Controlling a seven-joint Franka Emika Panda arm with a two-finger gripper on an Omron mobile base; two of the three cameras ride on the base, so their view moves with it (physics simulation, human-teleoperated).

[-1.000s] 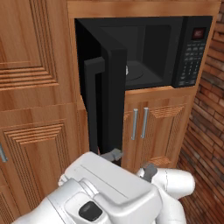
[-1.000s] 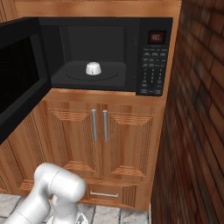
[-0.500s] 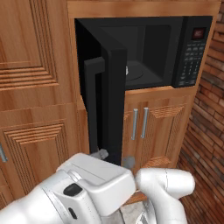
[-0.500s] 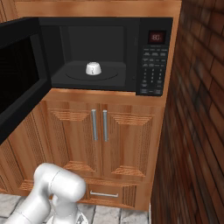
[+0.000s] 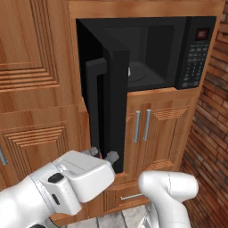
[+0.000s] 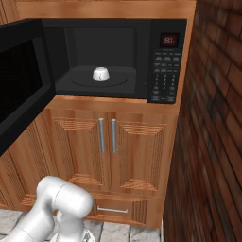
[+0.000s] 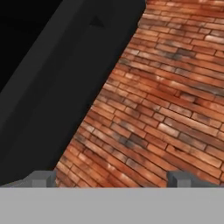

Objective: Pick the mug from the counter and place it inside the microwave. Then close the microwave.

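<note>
**Mug's in, door's still wide open, and here's where the close could go sideways**

Closest thing first: the fingers [image 5: 103,154] are spread wide with nothing between them, sitting low by the bottom edge of the door [image 5: 111,102]. From the hand view you get one tip [image 7: 41,178] at about 7 o'clock and the other at 5 o'clock, the dark door slab [image 7: 52,83] filling the 10 o'clock side and brick wall [image 7: 162,100] beyond. I can't tell if a tip is actually touching the door or just beside it.

Risks as I see them:
- Pushing that low and near the free edge, the fingers could slide off under the door instead of swinging it.
- Open fingers could straddle or snag the edge, and then the hand gets dragged toward the cabinets [image 6: 106,137] below.
- The elbow [image 5: 171,189] is bunched up near those cabinet doors, so a wide sweep might bump them.
- A hard slam could bounce the door back open.

Further in, the mug [image 6: 100,74] sits on the turntable inside the microwave [image 6: 165,61], roughly centre and well back from the opening, so the door shouldn't clip it.
</note>
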